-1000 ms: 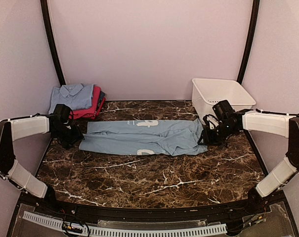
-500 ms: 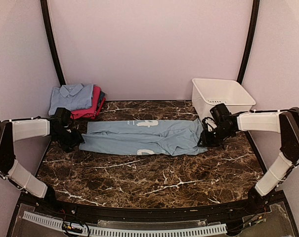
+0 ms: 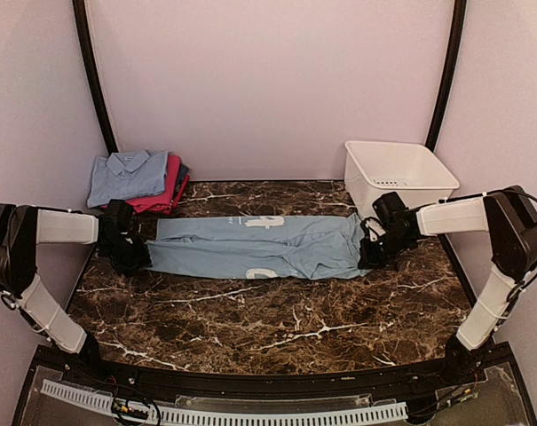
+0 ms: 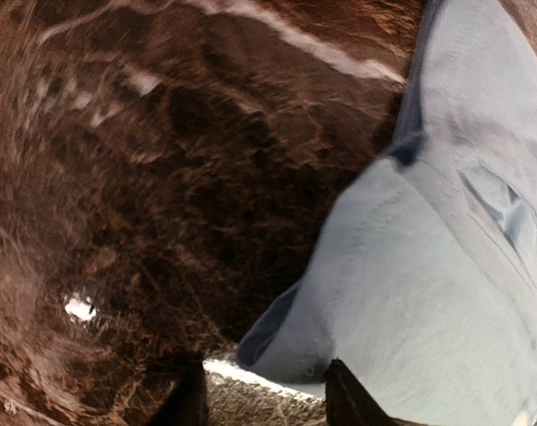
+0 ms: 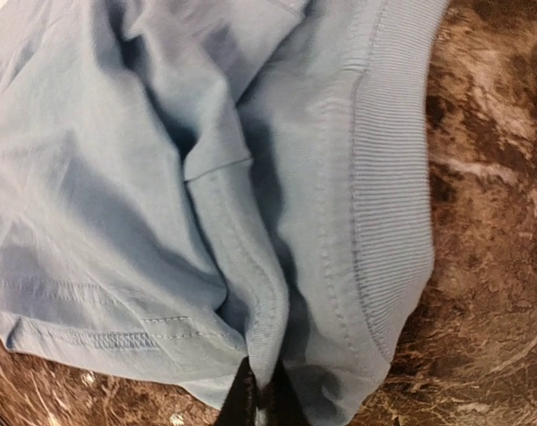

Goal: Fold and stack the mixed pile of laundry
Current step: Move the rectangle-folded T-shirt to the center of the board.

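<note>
Hiding beneath its own wrist in the top view, the right hand (image 5: 257, 401) is pinching a fold at one end of the single pale blue garment (image 3: 250, 248), which is lying lengthwise on the bench (image 3: 277, 324). The left hand (image 4: 266, 399), its fingertips in view, is standing spread around the other end. Both are sitting closer in than a second ago. One tub (image 3: 375, 186) and one stack (image 3: 135, 177) of three folded pieces are resting behind.

Bottom edge: the right gripper (image 5: 261, 401) is pinching a raised fold of the pale blue garment (image 5: 99, 177), its jaws nearly touching. The garment's ribbed band (image 5: 388, 195) is running down the right side. It is lying on the brown marble tabletop (image 5: 494, 266), which is showing right and below.
</note>
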